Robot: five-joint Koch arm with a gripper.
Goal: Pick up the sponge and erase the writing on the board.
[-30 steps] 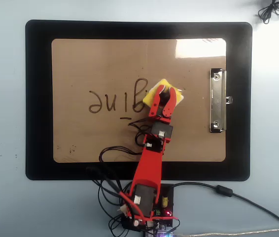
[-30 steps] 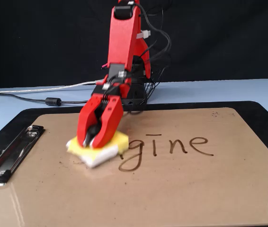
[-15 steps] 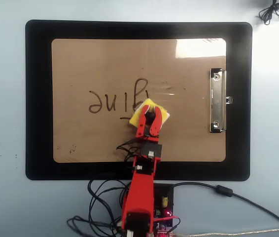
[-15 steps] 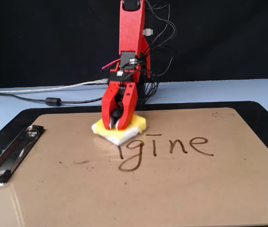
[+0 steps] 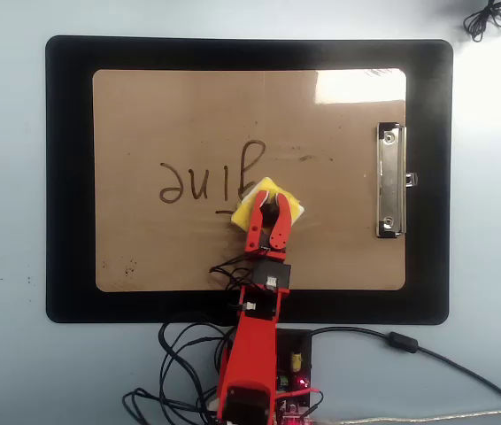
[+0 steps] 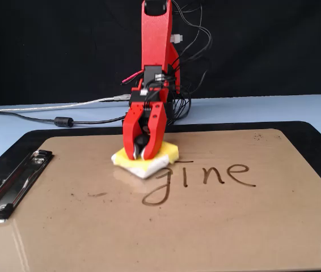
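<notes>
The sponge [image 6: 149, 158] is held flat on the board [image 5: 144, 257], just beside the "g" of the writing [image 5: 206, 181], and is pressed there by the tool [image 5: 269, 215]. Its black knob is clamped between the two red jaws, as the fixed view shows, so that the soft white face can be kept down against the surface while it is dragged. The sponge is square, with a white edge, and looks compressible. Only the letters "gine" are seen in dark brown marker; the board beside the sponge, toward the clip [image 5: 390, 181], is largely bare apart from a short faint stroke, so the erasing is judged to be partly done. The board is a smooth, glossy tan sheet in which glare is reflected. It is laid on a matte black mat [image 5: 69, 177], which is carried by the pale blue counter [image 5: 7, 221].
</notes>
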